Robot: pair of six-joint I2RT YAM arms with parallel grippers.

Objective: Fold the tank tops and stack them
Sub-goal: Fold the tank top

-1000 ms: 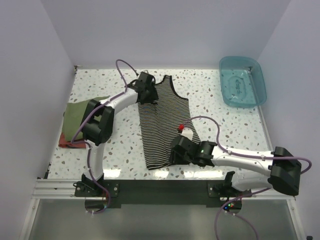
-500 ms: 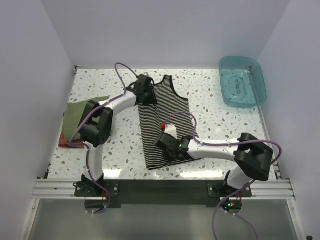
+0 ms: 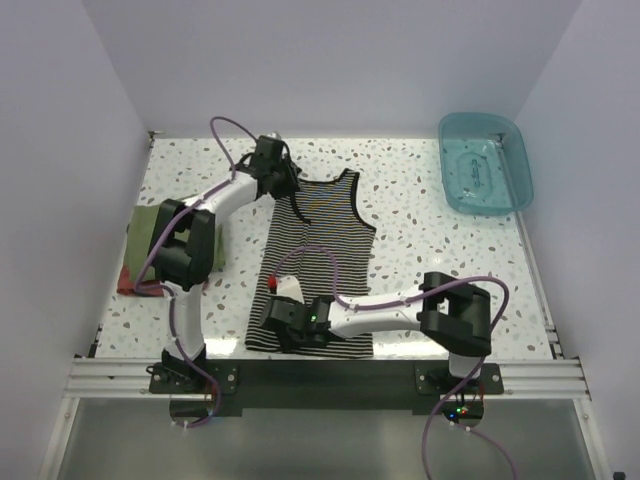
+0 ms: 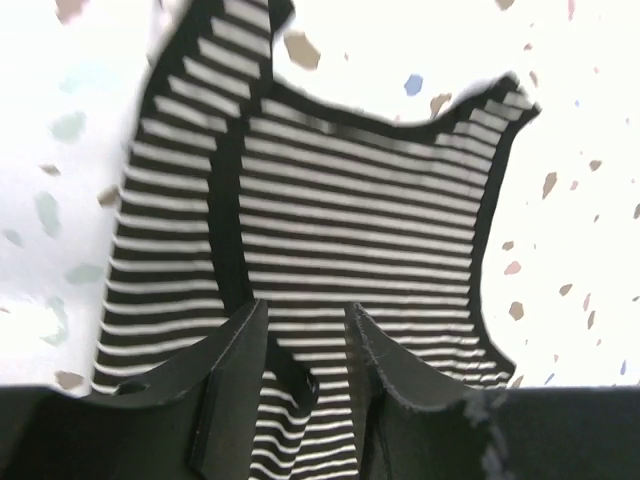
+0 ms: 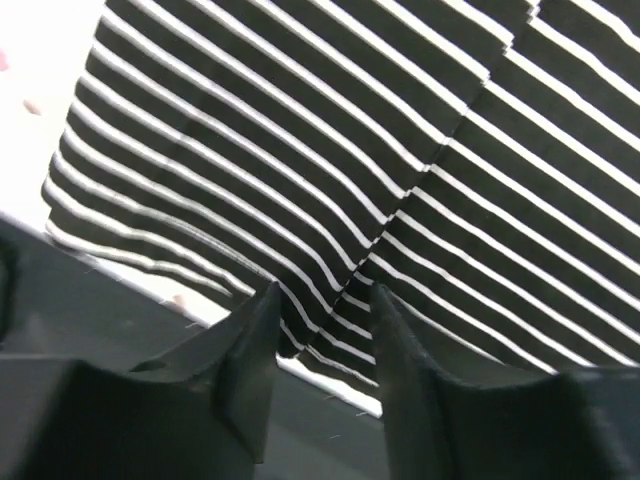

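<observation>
"Fingers clamped at both ends?"
"No. Left gripper is open over the far strap, right gripper is open over the near hem. Striped tank top lies lengthwise between them, flat on the table."

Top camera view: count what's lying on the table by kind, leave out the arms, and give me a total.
Tank tops: 2, the striped tank top and the olive-green tank top
Reddish cloth under the olive one, kind unclear: 1
Teal bin: 1
Total: 4
</observation>
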